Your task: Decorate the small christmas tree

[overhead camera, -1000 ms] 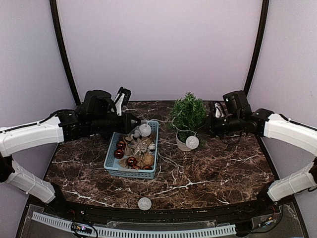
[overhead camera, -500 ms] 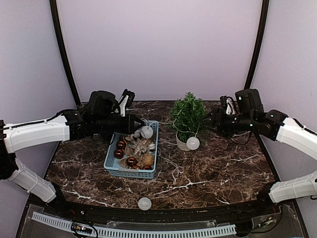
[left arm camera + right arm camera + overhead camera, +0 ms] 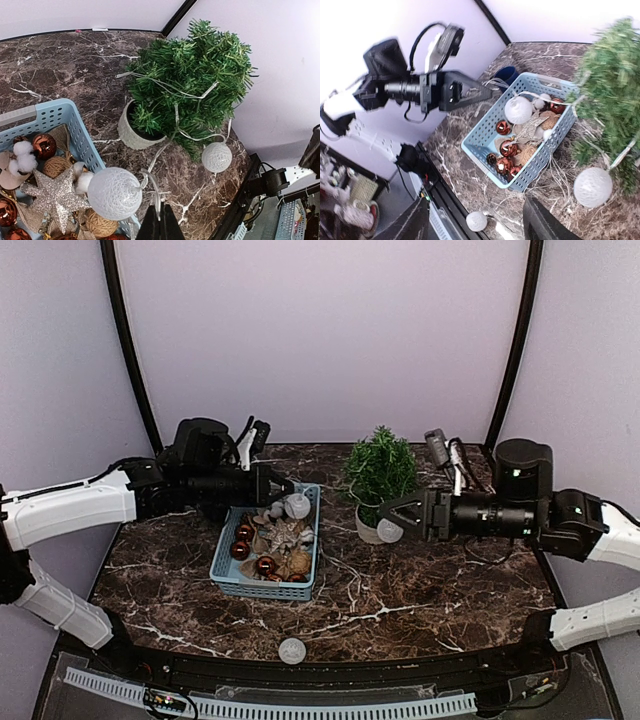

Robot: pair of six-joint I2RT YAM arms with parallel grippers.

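Marble table [image 3: 430,590], dark w/ white veins, carries everything.

L gripper [image 3: 284,487] reaches in over the basket's far end. Jaws pressed together on a thin white cord [image 3: 176,117], pinched just beside a white woven ball [image 3: 115,194] that hangs over the basket's far R corner. The same cord runs up and drapes across the tree's branches.

R gripper [image 3: 392,518] is level and points at the pot from the R side. Jaws stand apart w/ nothing between them (wrist cam shows only the table's front edge and a white ball far below in the gap).

Small christmas tree [image 3: 380,468] stands upright at back-centre, just R of the basket.

Blue basket [image 3: 262,588], slotted plastic, lies L of centre w/ its long axis running front to back. Contents:
- glitter star [image 3: 55,197], approx. mid-basket
- copper-red baubles [image 3: 240,550], several, toward L and near side
- twine balls [image 3: 56,166]
- cotton puffs [image 3: 22,155]

Rest of the heap is too tangled to ID.

White pot [image 3: 131,131], round and textured, holds the tree.

2nd white ball [image 3: 388,530] hangs off the cord at the pot's R side, near the R gripper's lower finger. Contact: can't tell.

3rd white ball [image 3: 292,650] sits alone at the table's front edge.
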